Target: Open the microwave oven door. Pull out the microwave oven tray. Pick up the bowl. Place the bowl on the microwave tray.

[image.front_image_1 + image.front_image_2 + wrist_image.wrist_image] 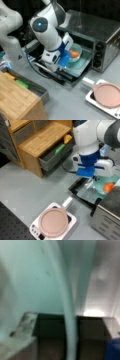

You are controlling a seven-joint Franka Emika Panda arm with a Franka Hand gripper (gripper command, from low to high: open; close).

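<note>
Bowl [75, 54] is sitting on the pulled-out microwave oven tray [79, 67] above the lowered microwave oven door [50, 71]; placing is underway. Gripper [65, 60] is clasping the bowl's rim, so release calls for steadiness.

Glossy white rounded arm segments, a glowing blue joint light, blue-trimmed hand [65, 58], trailing black cable

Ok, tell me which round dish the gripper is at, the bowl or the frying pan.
The teal bowl, on the pulled-out tray with the gripper at its rim. The pink frying pan sits apart on the white induction cooktop.
</note>
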